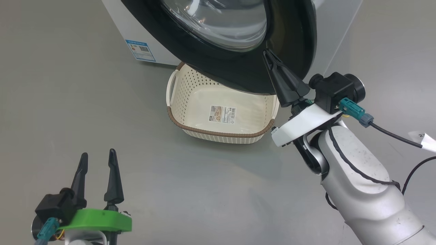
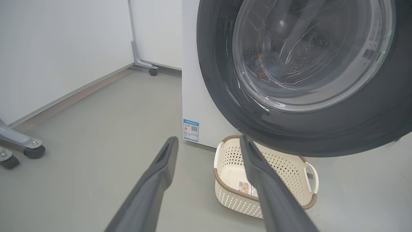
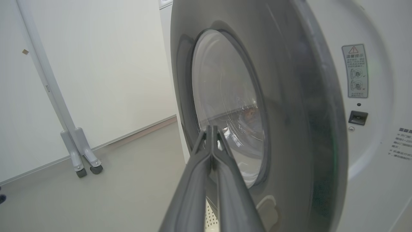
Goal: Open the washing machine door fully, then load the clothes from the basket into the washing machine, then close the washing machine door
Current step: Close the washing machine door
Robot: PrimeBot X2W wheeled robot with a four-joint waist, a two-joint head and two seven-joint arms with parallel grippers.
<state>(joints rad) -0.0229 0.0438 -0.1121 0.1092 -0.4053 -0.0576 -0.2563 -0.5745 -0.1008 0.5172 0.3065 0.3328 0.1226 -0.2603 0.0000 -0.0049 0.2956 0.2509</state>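
Observation:
The washing machine door (image 1: 289,41) stands partly swung out from the white washing machine (image 1: 136,30), and its black rim overhangs the basket (image 1: 218,132). The cream basket sits on the floor with only its label sticker showing inside. My right gripper (image 1: 266,52) is shut with nothing in it, its tips at the door's outer face near the glass edge; whether they touch it I cannot tell. In the right wrist view the shut fingers (image 3: 199,180) point at the glass. Blue and orange clothes (image 2: 270,66) show through the glass, inside the drum. My left gripper (image 1: 97,154) is open, low at the left.
Grey floor spreads around the basket (image 2: 222,183). Wheeled stand feet (image 2: 32,149) sit by the white wall at left, another caster (image 2: 153,71) further back. The machine front shows a latch slot (image 3: 358,117) and a warning label (image 3: 355,71). A cable (image 1: 395,136) trails from my right wrist.

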